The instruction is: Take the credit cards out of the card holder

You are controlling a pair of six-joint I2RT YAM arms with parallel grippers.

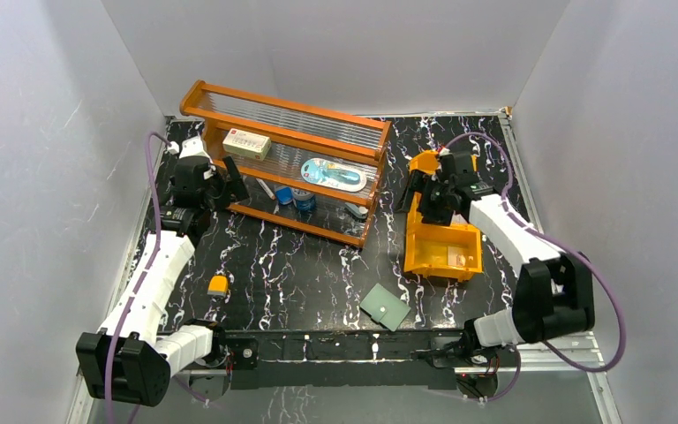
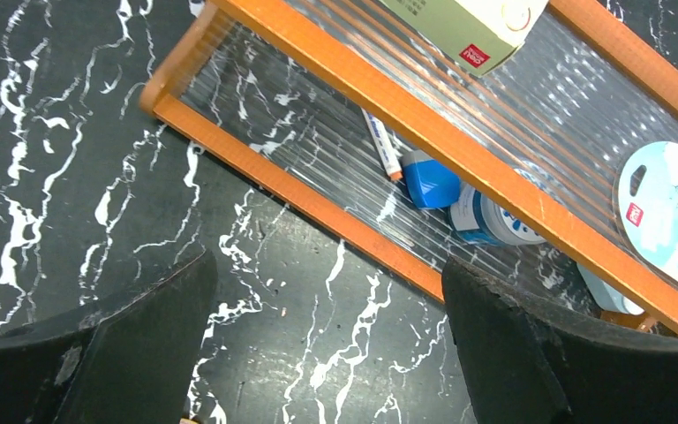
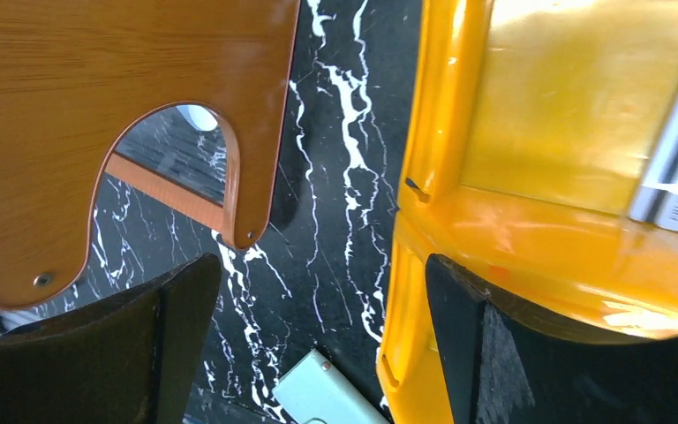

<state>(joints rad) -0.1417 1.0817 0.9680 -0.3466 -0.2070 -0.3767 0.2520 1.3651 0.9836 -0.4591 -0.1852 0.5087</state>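
The card holder [image 1: 384,306] is a flat muted-green square lying on the black marbled table near the front edge, between the two arm bases. Its pale corner with a small snap [image 3: 322,393] shows low in the right wrist view. No credit cards show outside it; they are hidden. My left gripper [image 1: 229,187] [image 2: 327,265] hangs open over bare table beside the rack's left end, holding nothing. My right gripper [image 1: 424,190] [image 3: 322,265] is open and empty, with one finger [image 3: 512,353] over the orange tray's rim.
An orange wooden rack [image 1: 291,159] with ribbed clear shelves holds a white box with red print [image 1: 247,141] and a blue-white package [image 1: 335,174]. An orange plastic tray [image 1: 441,252] stands at right. A small yellow object [image 1: 218,284] lies front left.
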